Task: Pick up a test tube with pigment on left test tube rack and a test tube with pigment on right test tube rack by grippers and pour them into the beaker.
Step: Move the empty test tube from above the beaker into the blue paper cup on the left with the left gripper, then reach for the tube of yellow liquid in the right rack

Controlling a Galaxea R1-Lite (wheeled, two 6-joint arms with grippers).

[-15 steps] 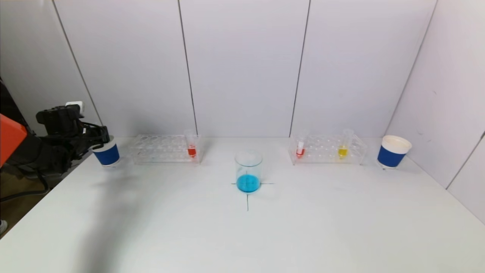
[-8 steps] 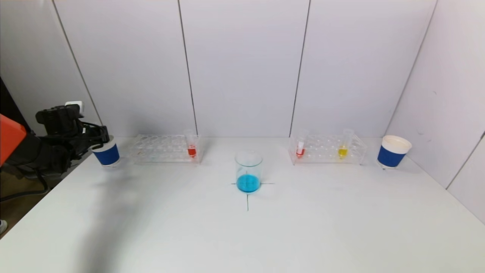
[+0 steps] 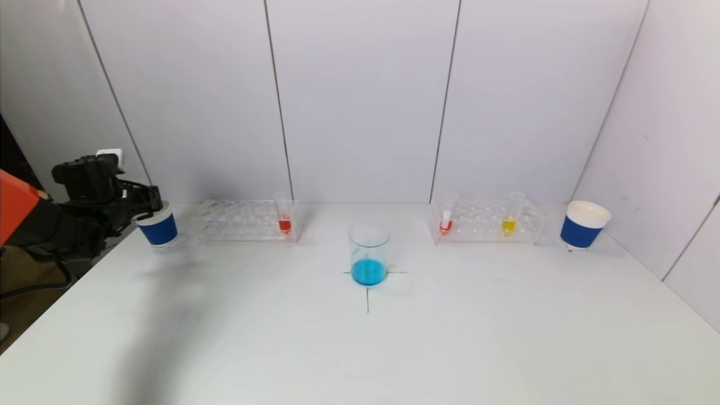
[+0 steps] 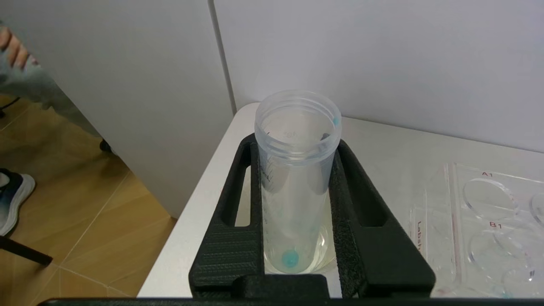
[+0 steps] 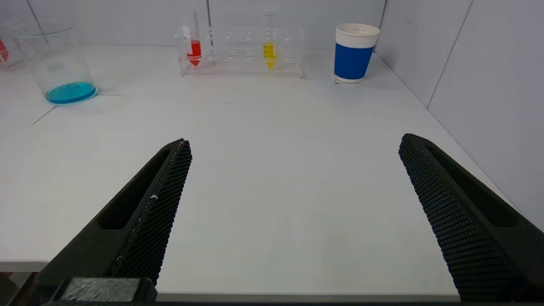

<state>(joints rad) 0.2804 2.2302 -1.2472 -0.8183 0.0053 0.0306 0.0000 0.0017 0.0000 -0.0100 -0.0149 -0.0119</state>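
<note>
My left gripper (image 3: 149,202) is at the far left edge of the table, over a blue paper cup (image 3: 159,228). It is shut on a clear test tube (image 4: 297,178) that stands upright with its tip down inside the cup; only a blue drop is left at the tube's bottom. The left rack (image 3: 242,221) holds a red-filled tube (image 3: 284,216). In the right rack (image 3: 486,220) stand a red tube (image 3: 446,219) and a yellow tube (image 3: 509,219). The beaker (image 3: 369,253) at the table's centre holds blue liquid. My right gripper (image 5: 295,141) is open at the near table edge, out of the head view.
A second blue paper cup (image 3: 584,225) stands at the far right, beside the right rack. White wall panels close the back and right side. The floor drops away past the table's left edge (image 4: 204,187). A cross mark (image 3: 367,292) lies under the beaker.
The left arm has shifted very slightly while the gripper keeps the tube in the cup. Nothing else has moved.
</note>
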